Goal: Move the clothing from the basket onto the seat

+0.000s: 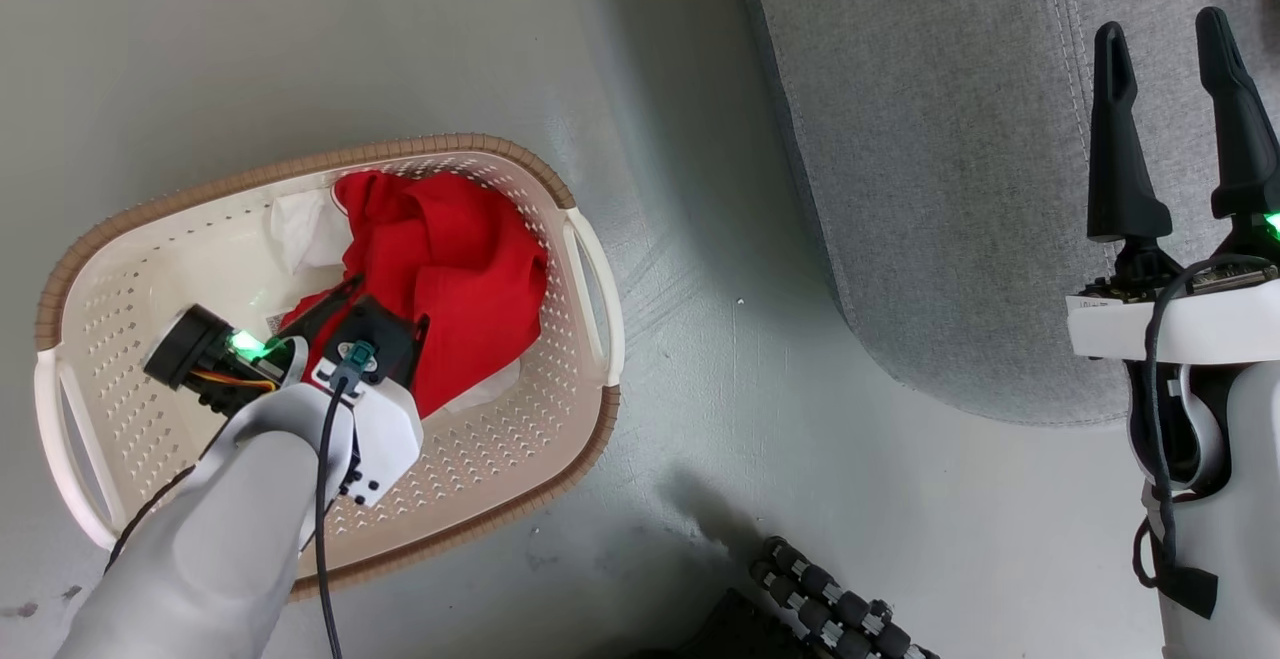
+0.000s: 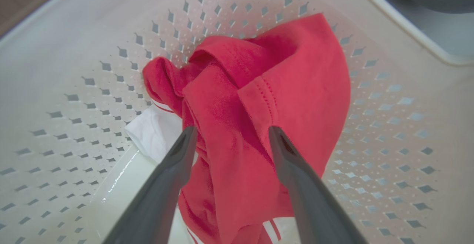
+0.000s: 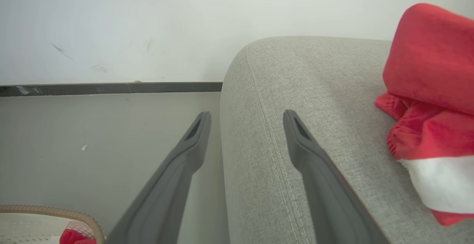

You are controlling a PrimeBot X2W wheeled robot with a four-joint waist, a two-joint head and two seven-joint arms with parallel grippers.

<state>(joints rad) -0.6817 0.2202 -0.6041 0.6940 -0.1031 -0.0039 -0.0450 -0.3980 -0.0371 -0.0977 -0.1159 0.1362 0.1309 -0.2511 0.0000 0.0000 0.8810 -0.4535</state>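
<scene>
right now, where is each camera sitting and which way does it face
Head: high up, facing down at basket, seat, floor; left forearm, right gripper show.
Left wrist: inside basket, facing red clothing; open left gripper frames it.
Right wrist: over seat edge, facing wall; own open fingers show.
Shared: head and left wrist both see the clothing.

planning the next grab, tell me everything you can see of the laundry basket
The laundry basket is cream-white plastic, oval, its walls pierced with rows of small holes, with a brown ribbed band round the rim and a slot handle at each end. It stands upright on the grey floor, apart from the seat. A crumpled red and white garment lies in it, and the left gripper reaches inside, jaws open astride the cloth.
</scene>
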